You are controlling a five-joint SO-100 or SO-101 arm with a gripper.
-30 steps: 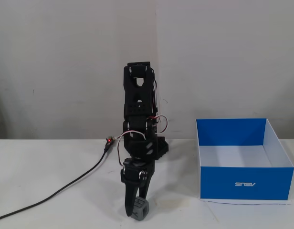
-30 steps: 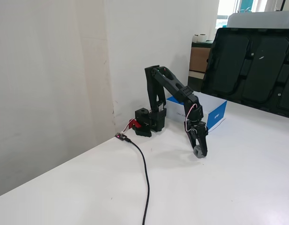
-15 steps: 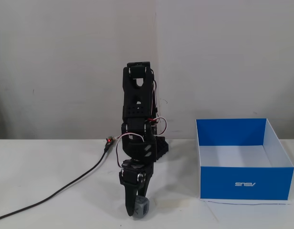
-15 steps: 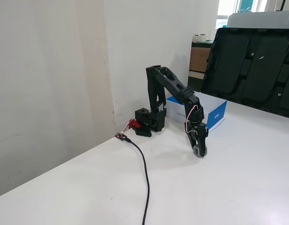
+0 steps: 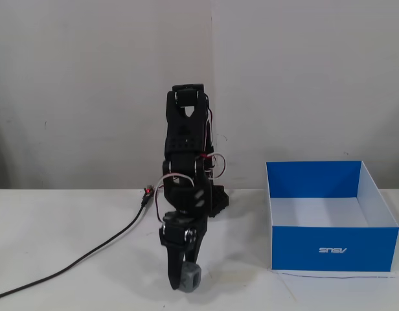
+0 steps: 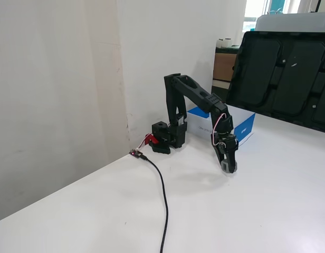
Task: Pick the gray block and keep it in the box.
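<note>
My pincer (image 5: 186, 280): closed on the gray block (image 5: 192, 278).
Block place: just above the table, blue box (image 5: 332, 249) at 3 o'clock.
Handling: it seemed light, stiff, maybe slippery; flat opposite faces were best.

box (image 5: 332, 249) right of arm (image 5: 186, 168) — cable (image 5: 89, 256) left | gray block (image 5: 190, 278) in tool (image 5: 185, 282), off table (image 5: 57, 220)

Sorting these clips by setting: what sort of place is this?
Probably an office or lab: a plain white table against a bare wall, a window behind, and a dark panel leaning at the table's edge.
</note>
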